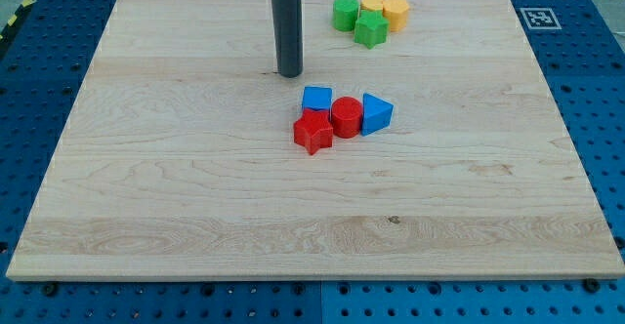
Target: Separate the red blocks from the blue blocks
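Observation:
My tip (290, 73) rests on the board above and slightly left of a tight cluster at the middle. In that cluster, a blue cube (316, 98) sits at the upper left. A red cylinder (346, 115) is in the middle. A blue triangular block (377, 113) touches the cylinder's right side. A red star block (312, 133) lies at the lower left, touching the cylinder and just below the blue cube. The tip is clear of all of them, a short gap from the blue cube.
A group near the view's top holds a green cylinder (345, 14), a green star block (370, 29), a yellow block (373, 5) and a yellow cylinder (395, 13). The wooden board (146, 187) lies on a blue perforated table. A marker tag (539, 18) sits at the top right.

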Tool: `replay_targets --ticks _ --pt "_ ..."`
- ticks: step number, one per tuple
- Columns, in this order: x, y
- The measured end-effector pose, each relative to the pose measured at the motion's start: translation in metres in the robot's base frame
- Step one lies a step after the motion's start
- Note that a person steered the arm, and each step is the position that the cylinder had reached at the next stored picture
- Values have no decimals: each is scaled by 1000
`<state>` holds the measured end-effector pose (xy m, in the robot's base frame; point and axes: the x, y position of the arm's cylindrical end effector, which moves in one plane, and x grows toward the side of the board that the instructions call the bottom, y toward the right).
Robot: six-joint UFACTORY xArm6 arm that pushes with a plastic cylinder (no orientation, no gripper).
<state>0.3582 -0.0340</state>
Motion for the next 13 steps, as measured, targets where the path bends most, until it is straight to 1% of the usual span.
replay_targets --ticks 1,2,3,4,5,7,9,10,11,12,13 --pt "0 0" --pt "1 17" --pt "17 40" --pt "52 55" --pt "58 58" --pt "53 74" --pt "91 72" --pt "95 71" --pt "93 88" --pt "97 129" --pt "126 131"
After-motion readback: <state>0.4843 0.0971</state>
